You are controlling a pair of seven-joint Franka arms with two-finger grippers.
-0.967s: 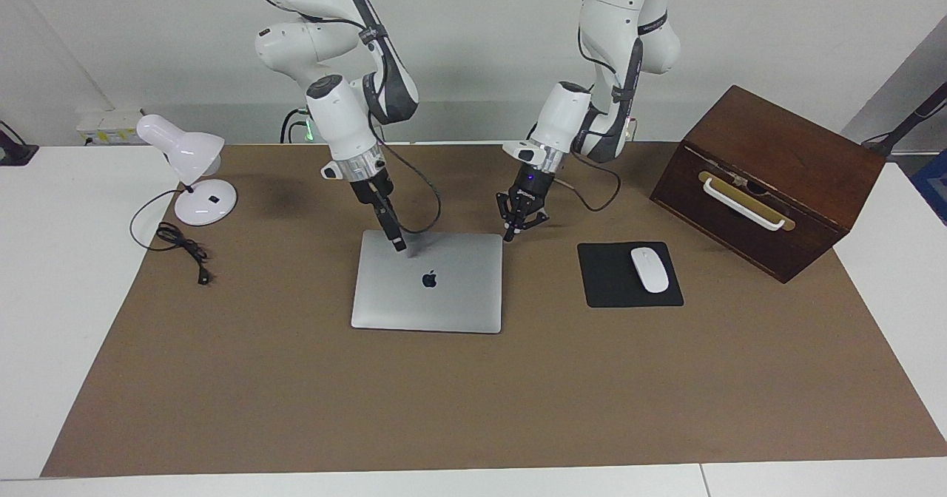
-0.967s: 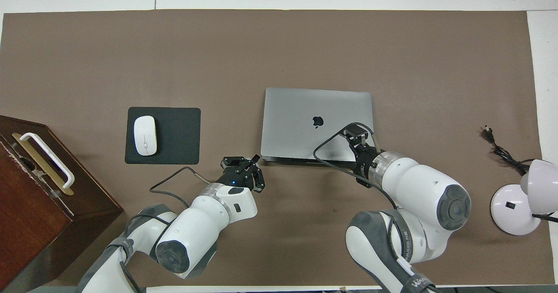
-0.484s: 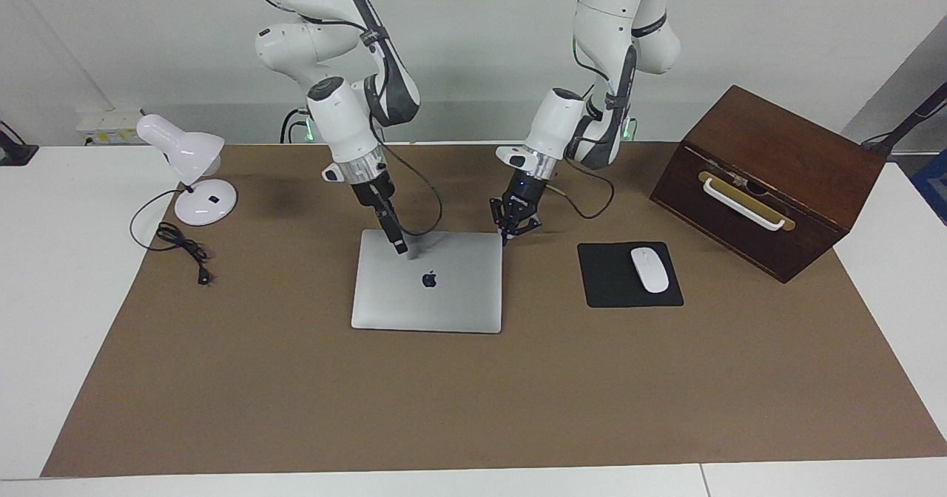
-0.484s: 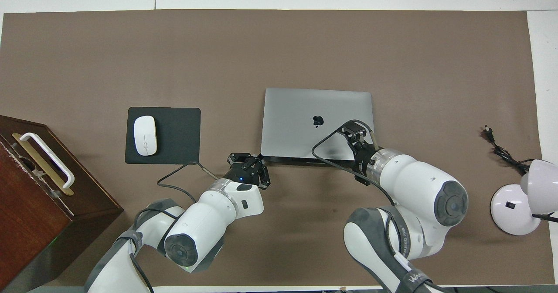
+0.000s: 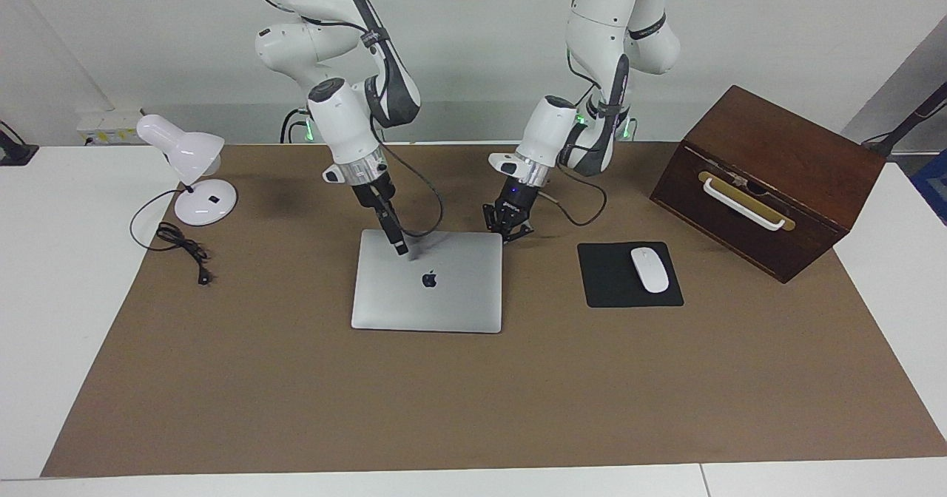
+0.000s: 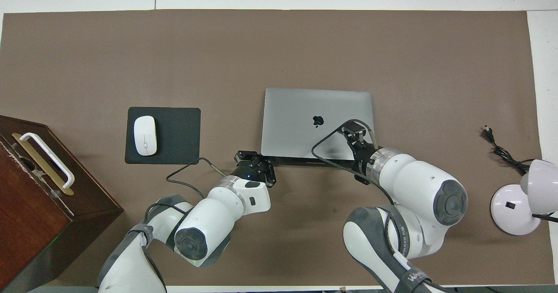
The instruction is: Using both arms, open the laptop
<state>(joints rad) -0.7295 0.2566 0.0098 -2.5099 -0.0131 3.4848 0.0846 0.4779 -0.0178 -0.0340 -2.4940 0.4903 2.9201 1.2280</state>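
Two pincers were at the closed thin silver-grey aluminium laptop (image 5: pixel 427 282) at frame centre: right gripper (image 5: pixel 400 246), wide open, hovered over its lid; left gripper (image 5: pixel 507 232), slightly spread, had shifted closer against its upper corner.

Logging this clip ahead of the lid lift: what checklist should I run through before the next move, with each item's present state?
1. Laptop closed, flat on the mat: ok.
2. Right tool tip just above the lid, near the edge closest to the robots: ok.
3. Left tool at the laptop's corner toward the left arm's end: ok; contact cannot tell.
4. Mouse pad apart from the laptop: ok.
5. Right arm's cable looping above the lid: not ok, might snag.
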